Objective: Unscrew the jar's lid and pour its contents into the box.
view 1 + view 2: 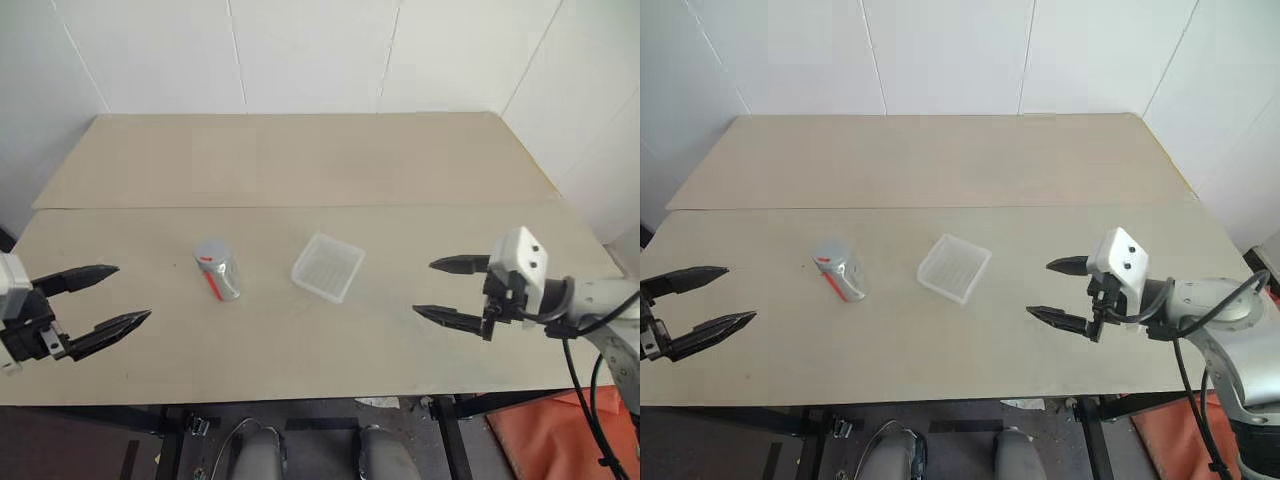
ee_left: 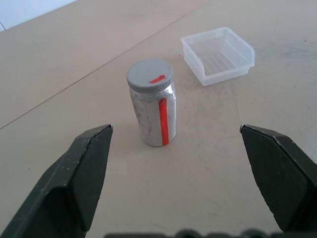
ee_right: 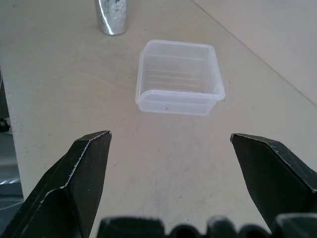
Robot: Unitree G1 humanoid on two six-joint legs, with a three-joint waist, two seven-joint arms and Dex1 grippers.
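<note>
The jar stands upright on the table, a clear-grey cylinder with a red stripe down its side. Its grey lid, marked red, sits on top. To its right lies the box, a shallow translucent white tray with a ribbed bottom and nothing in it. My left gripper hovers open at the table's left edge, well clear of the jar and pointing toward it. My right gripper is open on the right side, aimed at the box with a gap between them.
The beige table stretches back to a white wall, with a seam across its middle. Its front edge runs just below both grippers. An orange-red sheet lies on the floor at the lower right.
</note>
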